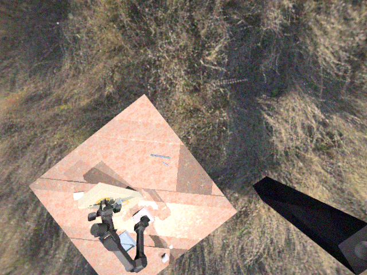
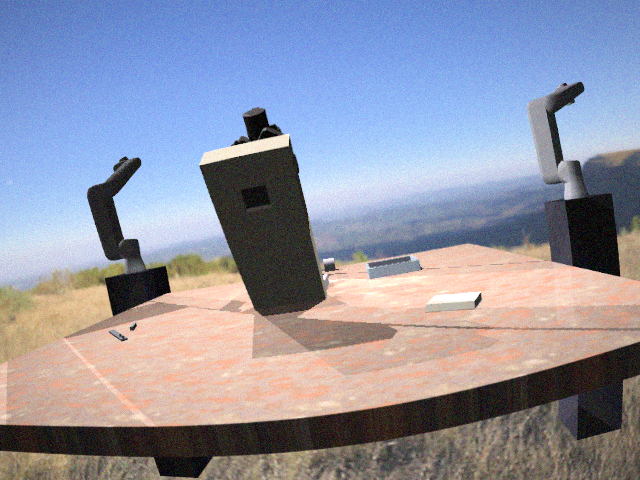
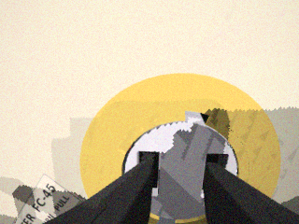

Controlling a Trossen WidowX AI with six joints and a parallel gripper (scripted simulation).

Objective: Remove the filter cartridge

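Two dark fingers of your gripper point(image 3: 182, 163) sit tip-first against the pale face of the filter cartridge point(image 3: 181, 171), partly closed and set at slot spacing, holding nothing you can lift yet. The cartridge itself is seated flush inside the yellow ring point(image 3: 112, 131) of the cream service panel point(image 3: 149, 32). Your main risk, as I judge it, is that the tips rest in the slots without locking, so a straight pull would slide them out and leave the cartridge in place; a tilted pull could jam it against the ring. Behind you the tray point(image 1: 127, 239) lies beside the arm's forearm, so swing wide when you retreat. One label point(image 3: 39, 207) sits nearby.
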